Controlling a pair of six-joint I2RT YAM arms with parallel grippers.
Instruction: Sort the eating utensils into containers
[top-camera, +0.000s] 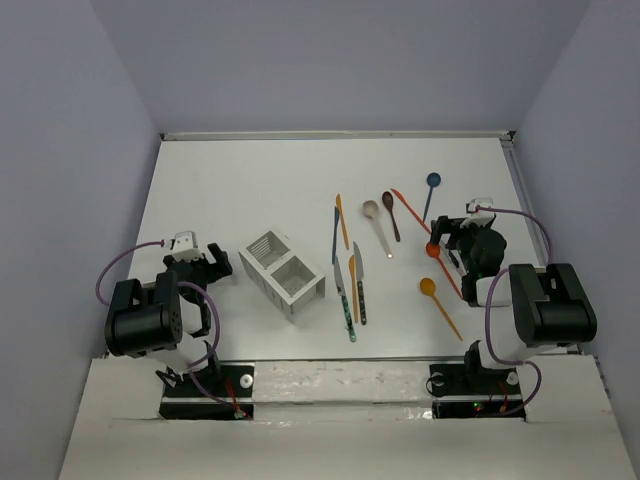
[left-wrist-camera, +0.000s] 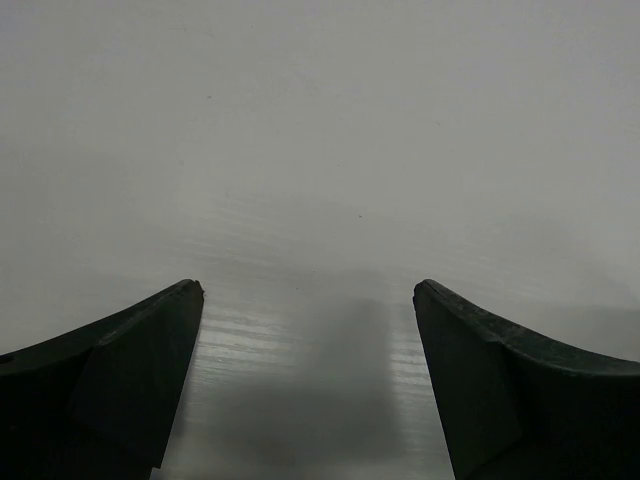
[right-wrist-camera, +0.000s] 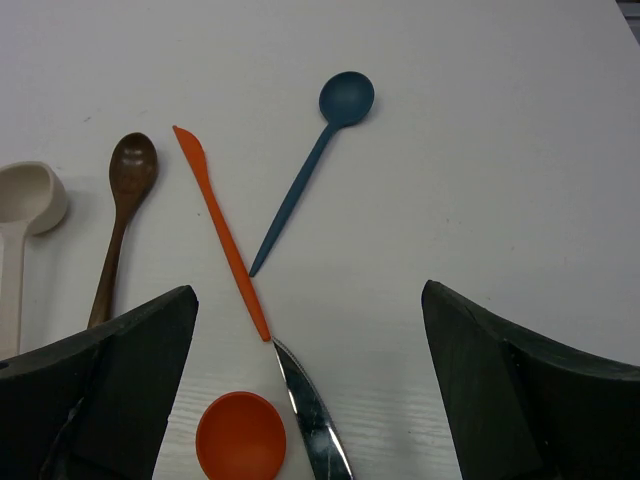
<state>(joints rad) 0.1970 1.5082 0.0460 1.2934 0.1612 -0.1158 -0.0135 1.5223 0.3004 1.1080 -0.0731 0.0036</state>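
The white two-compartment container (top-camera: 283, 272) stands left of the middle, both compartments showing nothing inside. The utensils lie to its right: a teal-handled knife (top-camera: 346, 297), an orange knife (top-camera: 353, 287), a dark knife (top-camera: 360, 290), a beige spoon (top-camera: 376, 225), a brown spoon (top-camera: 390, 213), a blue spoon (top-camera: 430, 192) and an orange spoon (top-camera: 438, 303). My right gripper (top-camera: 450, 240) is open and low over a red spoon bowl (right-wrist-camera: 240, 437) and a shiny knife blade (right-wrist-camera: 312, 415). An orange knife (right-wrist-camera: 222, 230) and the blue spoon (right-wrist-camera: 315, 160) lie ahead of it. My left gripper (top-camera: 200, 262) is open over bare table (left-wrist-camera: 320, 150).
Another orange knife (top-camera: 342, 220) and a grey-blue knife (top-camera: 336, 235) lie behind the container's right side. The table's back edge (top-camera: 340, 135) meets the wall. The right table edge (top-camera: 520, 190) is close to the right arm.
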